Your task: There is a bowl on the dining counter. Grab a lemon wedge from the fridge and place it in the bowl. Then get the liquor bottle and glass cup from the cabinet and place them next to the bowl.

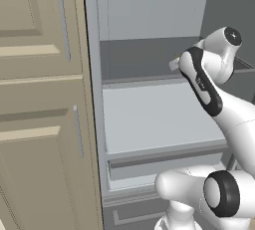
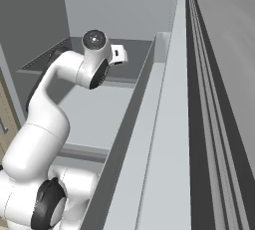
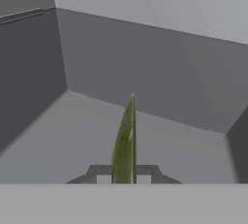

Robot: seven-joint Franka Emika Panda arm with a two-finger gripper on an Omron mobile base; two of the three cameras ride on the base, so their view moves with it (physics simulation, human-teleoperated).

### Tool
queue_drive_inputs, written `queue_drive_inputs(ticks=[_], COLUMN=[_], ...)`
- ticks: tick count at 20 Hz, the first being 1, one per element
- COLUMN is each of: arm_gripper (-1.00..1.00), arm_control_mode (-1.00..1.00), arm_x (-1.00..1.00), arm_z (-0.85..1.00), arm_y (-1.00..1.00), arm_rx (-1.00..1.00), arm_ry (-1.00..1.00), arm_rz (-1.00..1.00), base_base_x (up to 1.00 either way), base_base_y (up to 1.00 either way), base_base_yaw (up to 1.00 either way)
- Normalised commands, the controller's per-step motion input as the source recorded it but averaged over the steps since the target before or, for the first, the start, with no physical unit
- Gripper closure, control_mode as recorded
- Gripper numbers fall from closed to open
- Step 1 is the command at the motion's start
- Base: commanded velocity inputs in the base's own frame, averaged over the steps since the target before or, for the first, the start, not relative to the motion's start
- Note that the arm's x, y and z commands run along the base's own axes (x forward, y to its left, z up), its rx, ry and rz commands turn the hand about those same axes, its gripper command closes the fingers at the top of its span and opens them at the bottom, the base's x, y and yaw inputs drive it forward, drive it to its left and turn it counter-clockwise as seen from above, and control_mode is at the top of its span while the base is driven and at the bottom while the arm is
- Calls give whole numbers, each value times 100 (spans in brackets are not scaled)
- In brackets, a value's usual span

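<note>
The grey fridge (image 1: 149,119) stands open, and my arm reaches onto its upper shelf (image 2: 137,57). In the hand view, a thin yellow-green lemon wedge (image 3: 125,140) stands upright between the two dark finger tips, just above the grey shelf floor. My gripper (image 3: 124,177) is shut on the wedge. From the base views only the back of the white hand (image 1: 174,64) (image 2: 118,55) shows at the shelf, and in the left one a small tip of the wedge beside it. The bowl, the dining counter, the liquor bottle, the glass cup and the cabinet are out of view.
A tall beige panelled cupboard (image 1: 40,99) stands directly left of the fridge. The open fridge door (image 2: 169,139) runs along the arm's right side. The fridge's back wall (image 3: 155,63) and side walls close in around the hand. A lower shelf and drawer front (image 1: 164,162) lie beneath.
</note>
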Motion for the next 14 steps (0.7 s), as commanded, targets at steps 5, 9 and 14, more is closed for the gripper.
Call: queue_drive_inputs(ticks=[5, 9, 14], arm_gripper=[100, 100, 100], arm_control_mode=[-100, -100, -100], arm_x=[0, 0, 0], arm_z=[0, 0, 0], arm_y=[0, 0, 0], arm_rx=[0, 0, 0], arm_ry=[0, 0, 0], arm_rz=[0, 0, 0], base_base_x=[0, 0, 0], base_base_y=[0, 0, 0], base_base_yaw=[0, 0, 0])
